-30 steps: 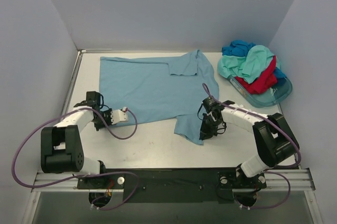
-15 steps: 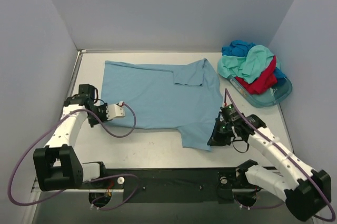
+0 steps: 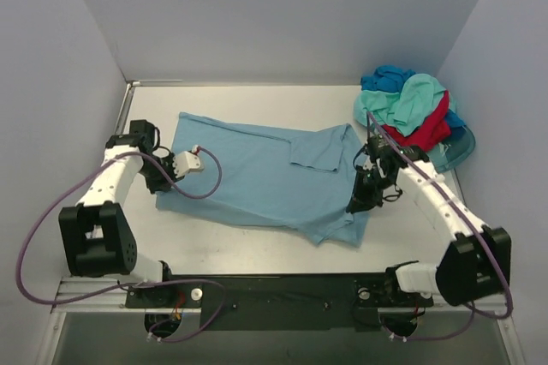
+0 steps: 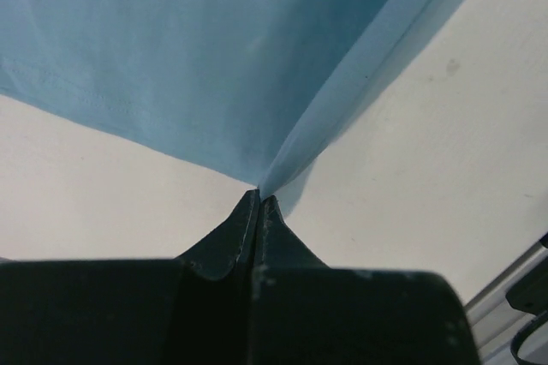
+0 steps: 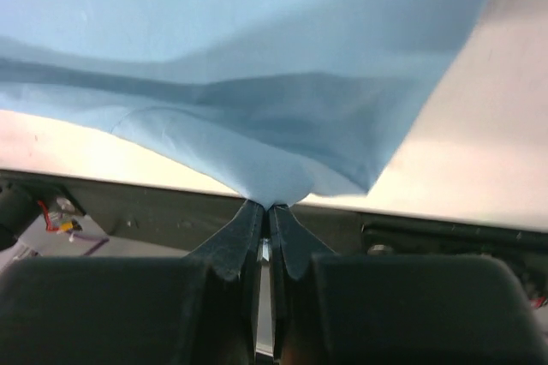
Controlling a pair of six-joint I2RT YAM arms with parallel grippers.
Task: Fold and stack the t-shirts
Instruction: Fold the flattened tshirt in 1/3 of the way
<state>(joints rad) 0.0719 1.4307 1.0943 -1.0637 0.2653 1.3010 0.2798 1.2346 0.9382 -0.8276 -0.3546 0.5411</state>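
The light blue t-shirt (image 3: 257,175) lies spread on the middle of the bench (image 3: 257,243). Its long axis runs from the left edge toward the right edge and slants a little, so the left end sits farther back than the right. 1 sleeve is folded flat on top of it near the right end. Any print on the cloth is too small to read.

The left pincer (image 4: 259,204) is closed tight on the cloth at the shirt's left end, and a fold rises from its tips. The right pincer (image 5: 267,209) is clamped on the cloth at the right end, which bunches into a peak there.

At the far right corner a heap of t-shirts (image 3: 407,108), mint-green, red and deeper blue, fills a clear teal tub (image 3: 455,156), close to the flat shirt.
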